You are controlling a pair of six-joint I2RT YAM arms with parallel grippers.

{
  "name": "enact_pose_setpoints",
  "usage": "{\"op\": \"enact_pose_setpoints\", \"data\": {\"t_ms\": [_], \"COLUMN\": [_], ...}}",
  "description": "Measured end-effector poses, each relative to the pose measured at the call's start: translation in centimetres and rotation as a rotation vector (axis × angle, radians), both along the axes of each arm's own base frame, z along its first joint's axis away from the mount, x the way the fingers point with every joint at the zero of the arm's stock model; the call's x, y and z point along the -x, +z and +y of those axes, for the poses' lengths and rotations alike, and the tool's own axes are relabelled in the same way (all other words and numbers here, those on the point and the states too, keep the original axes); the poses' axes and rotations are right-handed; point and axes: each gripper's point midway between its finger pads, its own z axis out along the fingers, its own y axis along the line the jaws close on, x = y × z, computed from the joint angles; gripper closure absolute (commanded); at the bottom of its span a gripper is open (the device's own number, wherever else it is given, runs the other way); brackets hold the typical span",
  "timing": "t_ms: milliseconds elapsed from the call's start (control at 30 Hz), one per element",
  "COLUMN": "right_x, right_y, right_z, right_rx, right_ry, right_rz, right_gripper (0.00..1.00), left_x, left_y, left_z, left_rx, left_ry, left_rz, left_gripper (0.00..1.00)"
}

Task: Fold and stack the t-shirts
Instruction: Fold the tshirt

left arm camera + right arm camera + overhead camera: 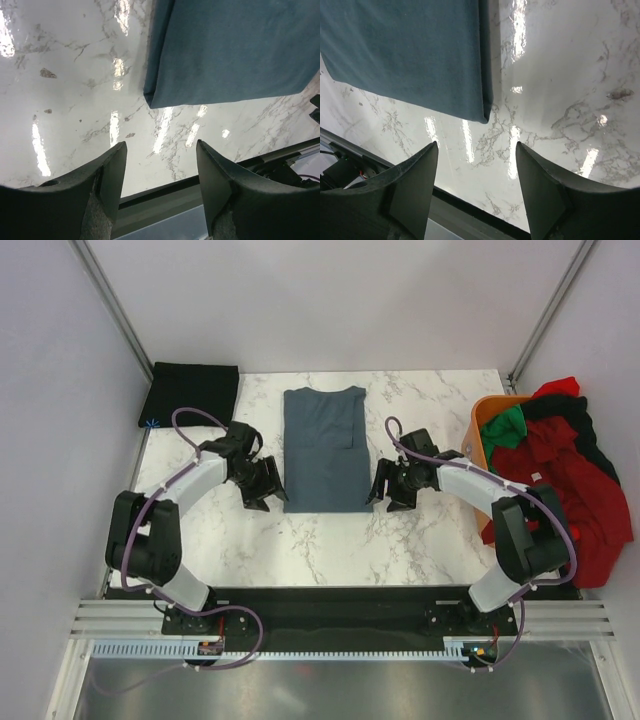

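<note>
A grey-blue t-shirt [325, 448] lies partly folded into a long rectangle in the middle of the marble table, collar at the far end. My left gripper [264, 492] is open and empty just left of its near-left corner [152, 100]. My right gripper [384, 494] is open and empty just right of its near-right corner [484, 116]. A folded black t-shirt [192, 393] lies at the far left of the table. In both wrist views the shirt's near edge lies beyond the fingertips, with bare marble between the jaws.
An orange basket [487, 435] at the table's right edge holds a heap of red, green and black garments [565, 460] that spills over the right side. Grey walls close the left, back and right. A black rail [330, 605] runs along the near edge.
</note>
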Motion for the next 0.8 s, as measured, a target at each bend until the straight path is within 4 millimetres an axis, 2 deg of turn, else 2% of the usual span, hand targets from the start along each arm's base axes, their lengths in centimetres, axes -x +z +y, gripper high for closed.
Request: {"op": "enact_pose_setpoints", "data": {"t_ms": [267,500,633,800], "right_x": [-0.7,-1.1,-1.2,-1.3], "right_y": [-3.0,-3.5,-3.7,-4.0], "right_z": [1.0,1.7,1.9,2.0], "right_rx": [-0.037,-0.073,-0.081,-0.088], "right_ry": [0.018,0.033,0.037,0.040], "right_rz": [0.015,0.007,0.006,0.008], "right_gripper": [0.39,0.53,0.59,0.65], "left_x": [-0.7,-0.6,-0.3,-0.5], "left_y": [-0.9,-2.8,-4.3,-5.0], "left_z": [-0.9,-1.0,-1.1,-1.6], "left_rx": [0.042,0.043,0.037,0.058], "left_ry": [-0.015,-0.018,-0.019,-0.014], "left_rz": [-0.084,-0.083,-0.058,-0.046], "left_gripper": [0.35,0.35,0.36,0.43]}}
